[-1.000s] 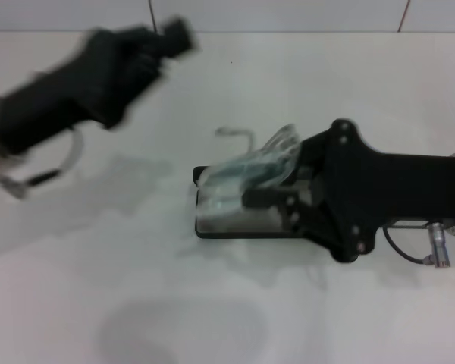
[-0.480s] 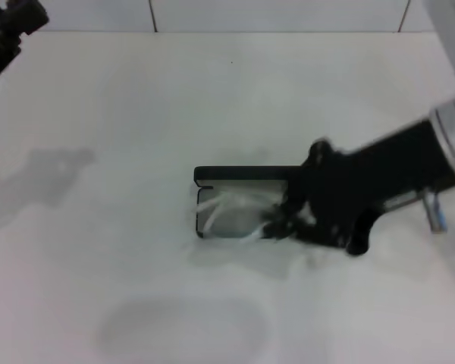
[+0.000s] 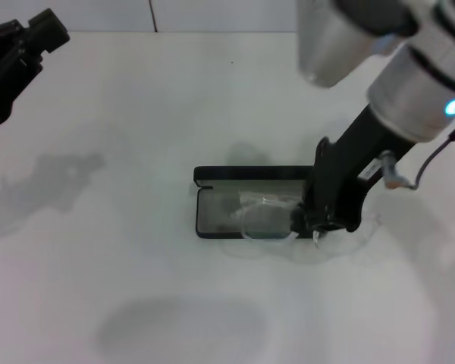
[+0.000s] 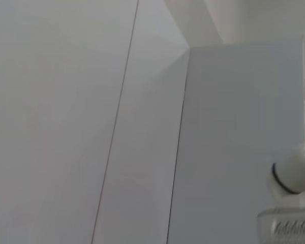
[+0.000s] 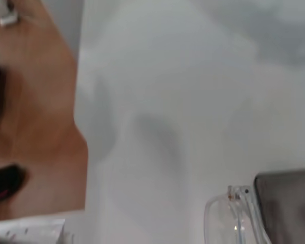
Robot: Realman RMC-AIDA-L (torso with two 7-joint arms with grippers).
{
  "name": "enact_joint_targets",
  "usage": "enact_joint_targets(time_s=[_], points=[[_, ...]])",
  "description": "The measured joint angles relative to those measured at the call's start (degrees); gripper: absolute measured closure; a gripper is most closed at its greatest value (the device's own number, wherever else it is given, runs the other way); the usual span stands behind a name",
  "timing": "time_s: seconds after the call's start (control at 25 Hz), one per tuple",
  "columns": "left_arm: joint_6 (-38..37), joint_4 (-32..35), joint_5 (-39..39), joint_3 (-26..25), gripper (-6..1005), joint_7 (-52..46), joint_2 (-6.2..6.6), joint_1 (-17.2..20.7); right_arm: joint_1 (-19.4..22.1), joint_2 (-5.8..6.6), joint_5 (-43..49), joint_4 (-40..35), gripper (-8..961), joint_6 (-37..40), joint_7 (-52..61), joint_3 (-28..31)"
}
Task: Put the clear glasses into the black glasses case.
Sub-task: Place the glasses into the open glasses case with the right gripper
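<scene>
right gripper at black glasses case end — over clear glasses

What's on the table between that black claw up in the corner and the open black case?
Nothing: in the head view, only bare white table and a faint shadow lie between the left gripper and the black glasses case.

- The white tabletop carries everything but the clear glasses.
- The black glasses case lies open, flat on it, near the middle.
- The clear glasses are held by the right gripper above that case.
</scene>
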State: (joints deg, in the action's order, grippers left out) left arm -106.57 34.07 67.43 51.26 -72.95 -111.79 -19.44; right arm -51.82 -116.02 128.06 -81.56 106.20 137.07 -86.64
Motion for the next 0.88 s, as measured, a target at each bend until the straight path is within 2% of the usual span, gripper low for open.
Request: enact_joint_targets(time_s=[0.12, 0.36, 0.88], points=[[0.00, 0.00, 0.03, -0.02, 931, 0.01, -0.18, 0.21, -1.82, -0.01, 2.09, 4.68, 868, -4.02, -0.34, -4.56], [0.06, -0.05, 0.03, -0.10, 930, 0.01, -0.13, 0.13, -2.63, -0.06, 3.60, 6.68, 868, -10.20, -0.64, -11.86], [0.94, -0.08, 1.02, -0.11, 929, -0.06, -0.27, -0.89, -4.21, -0.17, 6.01, 11.41, 868, -18.52, -1.67, -17.22]])
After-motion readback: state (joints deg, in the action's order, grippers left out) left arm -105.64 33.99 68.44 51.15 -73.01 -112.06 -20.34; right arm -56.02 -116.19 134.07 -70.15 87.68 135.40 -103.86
